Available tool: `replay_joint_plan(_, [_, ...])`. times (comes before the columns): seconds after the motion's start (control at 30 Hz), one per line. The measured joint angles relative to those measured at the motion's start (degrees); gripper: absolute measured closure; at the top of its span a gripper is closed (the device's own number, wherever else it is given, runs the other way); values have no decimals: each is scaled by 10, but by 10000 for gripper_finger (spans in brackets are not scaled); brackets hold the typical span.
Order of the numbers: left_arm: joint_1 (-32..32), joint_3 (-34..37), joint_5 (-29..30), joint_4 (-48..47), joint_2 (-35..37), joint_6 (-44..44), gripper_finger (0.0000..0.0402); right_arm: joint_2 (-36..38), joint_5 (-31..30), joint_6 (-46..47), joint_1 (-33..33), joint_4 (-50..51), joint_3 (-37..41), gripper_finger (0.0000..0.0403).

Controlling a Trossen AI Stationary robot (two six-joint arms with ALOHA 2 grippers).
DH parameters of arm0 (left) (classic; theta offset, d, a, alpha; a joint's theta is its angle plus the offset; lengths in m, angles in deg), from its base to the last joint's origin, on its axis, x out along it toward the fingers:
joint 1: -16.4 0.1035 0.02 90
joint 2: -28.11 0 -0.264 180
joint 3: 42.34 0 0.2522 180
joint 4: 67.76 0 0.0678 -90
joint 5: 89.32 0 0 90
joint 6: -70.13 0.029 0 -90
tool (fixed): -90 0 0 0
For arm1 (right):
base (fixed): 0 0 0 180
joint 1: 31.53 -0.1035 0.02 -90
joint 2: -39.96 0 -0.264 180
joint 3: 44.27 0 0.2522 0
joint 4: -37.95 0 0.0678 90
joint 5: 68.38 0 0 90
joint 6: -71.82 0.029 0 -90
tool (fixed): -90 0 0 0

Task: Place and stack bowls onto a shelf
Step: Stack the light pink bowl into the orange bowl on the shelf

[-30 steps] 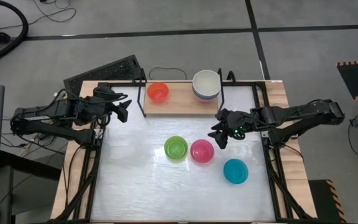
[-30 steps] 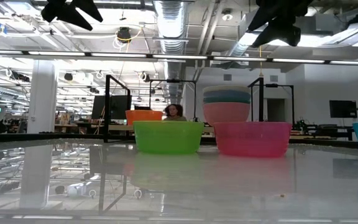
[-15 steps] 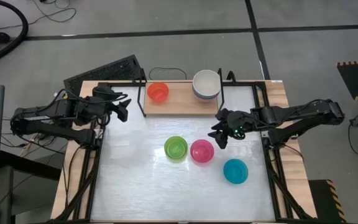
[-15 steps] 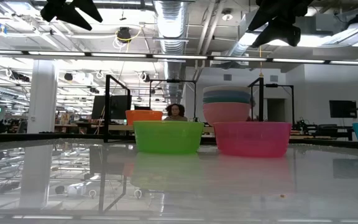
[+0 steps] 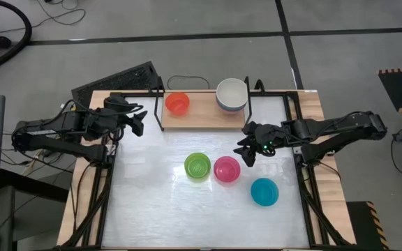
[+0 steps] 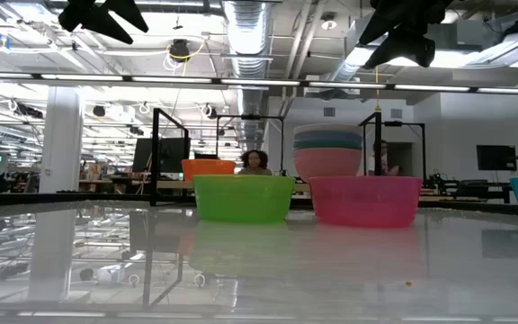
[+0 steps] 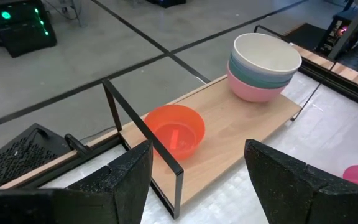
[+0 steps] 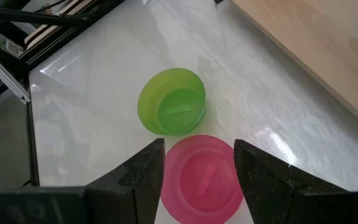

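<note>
The light-wood shelf [image 5: 204, 111] stands at the table's far edge. On it rest a red-orange bowl [image 5: 177, 103] and a stack of larger bowls, cream-white on top [image 5: 232, 95], with teal-blue and pink showing below [image 7: 261, 87]. A lime green bowl [image 5: 197, 166], a magenta bowl [image 5: 227, 169] and a teal bowl [image 5: 264, 192] sit on the white tabletop. My left gripper [image 5: 139, 124] hovers open near the shelf's left end. My right gripper [image 5: 246, 151] hovers open just right of the magenta bowl [image 8: 202, 179], above the table.
A black perforated panel [image 5: 117, 80] lies beyond the table's far-left corner. The shelf's black wire end loops [image 7: 143, 134] stand upright at both ends. Bare white tabletop [image 5: 173, 213] stretches along the near edge. People show far off in the room behind [image 6: 254, 162].
</note>
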Motion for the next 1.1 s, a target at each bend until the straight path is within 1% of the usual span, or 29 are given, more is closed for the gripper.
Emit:
replay_joint_plan(0.53, [0, 0, 1, 0, 0, -2, 163, 0, 0, 0, 0, 0, 0, 186])
replay_joint_plan(0.8, [0, 0, 2, 0, 0, -2, 163, 0, 30, -9, 9, 0, 0, 186])
replay_joint_plan(1.1, [0, 0, 2, 0, 0, -8, 163, 0, 31, -12, 19, 0, 0, 186])
